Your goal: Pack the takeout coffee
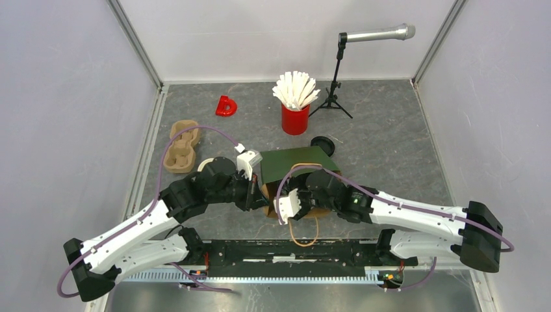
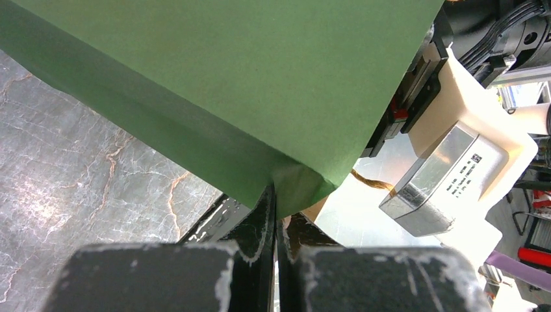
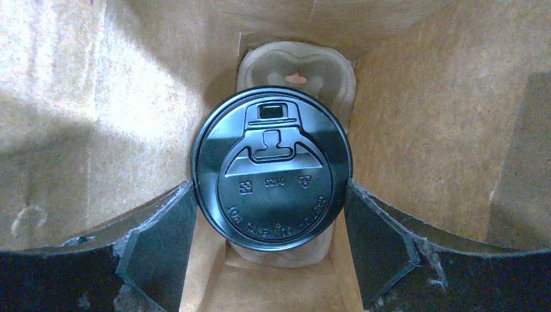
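Observation:
A green paper bag [image 1: 295, 166] lies mid-table, mouth toward the arms. My left gripper [image 2: 278, 208] is shut on the bag's green edge [image 2: 305, 182]. My right gripper [image 3: 271, 195] reaches into the bag's brown inside. Its fingers [image 3: 162, 240] press on both sides of one takeout coffee cup's black lid [image 3: 271, 168]. That cup stands in a pulp carrier [image 3: 295, 65] at the bag's bottom. A second white cup [image 1: 208, 164], without a lid, shows partly behind my left arm. A loose black lid [image 1: 323, 144] lies beyond the bag.
Another brown pulp carrier [image 1: 182, 146] sits at the left. A red cup of white sticks [image 1: 295, 107], a small red piece [image 1: 226, 106] and a microphone on a tripod [image 1: 334, 84] stand at the back. The bag's twine handle [image 1: 304, 234] loops toward the near edge.

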